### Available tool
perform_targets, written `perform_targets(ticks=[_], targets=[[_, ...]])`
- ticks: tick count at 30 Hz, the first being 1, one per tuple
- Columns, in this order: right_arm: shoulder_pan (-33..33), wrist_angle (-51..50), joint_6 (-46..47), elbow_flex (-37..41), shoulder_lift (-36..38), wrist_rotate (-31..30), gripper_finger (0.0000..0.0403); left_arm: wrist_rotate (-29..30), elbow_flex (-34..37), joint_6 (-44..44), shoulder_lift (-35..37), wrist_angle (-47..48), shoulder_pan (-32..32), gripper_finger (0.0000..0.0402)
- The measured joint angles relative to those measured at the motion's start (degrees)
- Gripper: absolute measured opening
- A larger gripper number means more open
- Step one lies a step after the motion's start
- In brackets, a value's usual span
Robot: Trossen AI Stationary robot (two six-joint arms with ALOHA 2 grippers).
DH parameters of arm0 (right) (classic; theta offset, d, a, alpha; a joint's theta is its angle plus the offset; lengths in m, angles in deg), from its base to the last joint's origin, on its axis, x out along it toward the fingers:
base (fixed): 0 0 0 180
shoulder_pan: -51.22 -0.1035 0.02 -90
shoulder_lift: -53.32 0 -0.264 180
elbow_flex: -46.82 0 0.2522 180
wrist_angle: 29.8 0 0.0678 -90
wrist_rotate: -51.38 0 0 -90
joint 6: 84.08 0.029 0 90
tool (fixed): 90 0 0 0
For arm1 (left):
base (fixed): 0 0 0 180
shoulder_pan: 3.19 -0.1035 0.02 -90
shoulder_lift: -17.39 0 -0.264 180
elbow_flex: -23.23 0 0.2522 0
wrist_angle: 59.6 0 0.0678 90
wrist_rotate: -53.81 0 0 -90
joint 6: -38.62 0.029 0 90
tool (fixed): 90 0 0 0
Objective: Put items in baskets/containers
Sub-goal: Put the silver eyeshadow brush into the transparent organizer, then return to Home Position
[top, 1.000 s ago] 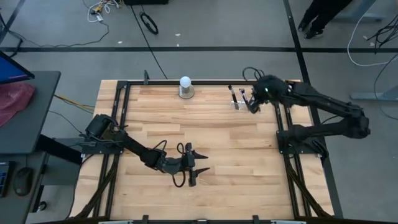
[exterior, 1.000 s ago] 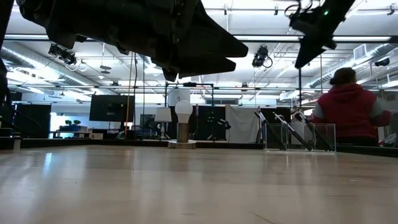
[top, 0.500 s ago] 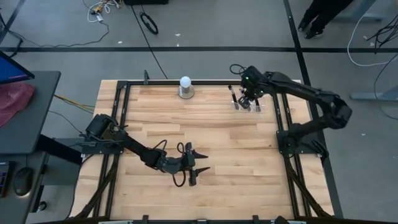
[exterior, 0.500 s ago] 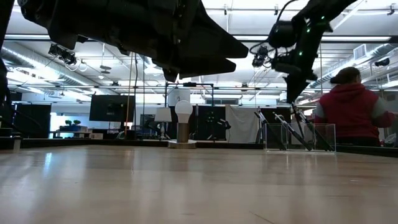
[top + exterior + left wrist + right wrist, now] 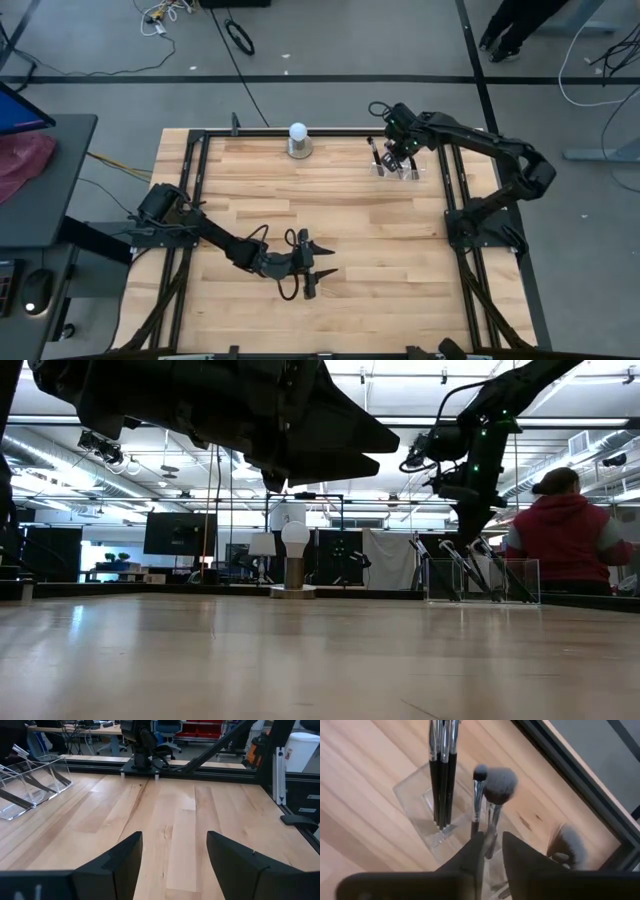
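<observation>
right gripper point(image 5: 401, 160) over holder point(image 5: 396, 166) at table's far right edge, fingers slightly parted astride a brush point(image 5: 475, 800) | left gripper point(image 5: 318, 270) over table's middle, fingers released

No legible text or labels anywhere.

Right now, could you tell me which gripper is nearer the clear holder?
The right gripper hangs directly above the clear holder. The left gripper is far off, at the table's near middle.
</observation>
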Motion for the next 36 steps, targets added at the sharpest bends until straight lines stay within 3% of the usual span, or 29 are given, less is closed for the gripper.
perform_targets(ticks=[10,15,20,24,28,31,36], targets=[[-0.6,3.1,-0.7,0.0,5.9,-0.3,0.0150,0.0,0.0,-1.0,0.0,0.0,0.0,0.0227],[-6.4,3.0,1.5,1.9,16.7,-0.6,0.0141,0.0,0.0,-1.3,0.0,0.0,0.0,0.0227],[-20.7,6.9,6.5,10.2,31.5,1.7,0.0099,0.0,0.0,-1.7,0.0,0.0,0.0,0.0227],[-32.4,16.8,13.7,22.2,44.2,2.4,0.0064,0.0,0.0,-2.6,0.0,0.1,0.0,0.0227],[-40.4,34.2,18.6,36.1,54.2,6.0,0.0038,0.0,0.0,-2.6,0.0,0.1,0.0,0.0227],[-43.3,48.3,19.5,45.3,57.6,7.3,0.0024,0.0,0.0,-2.6,0.0,0.0,-0.1,0.0227],[-44.2,62.9,17.6,55.2,58.8,8.1,0.0005,0.0,0.0,-5.6,0.0,0.0,-0.8,0.0227]])
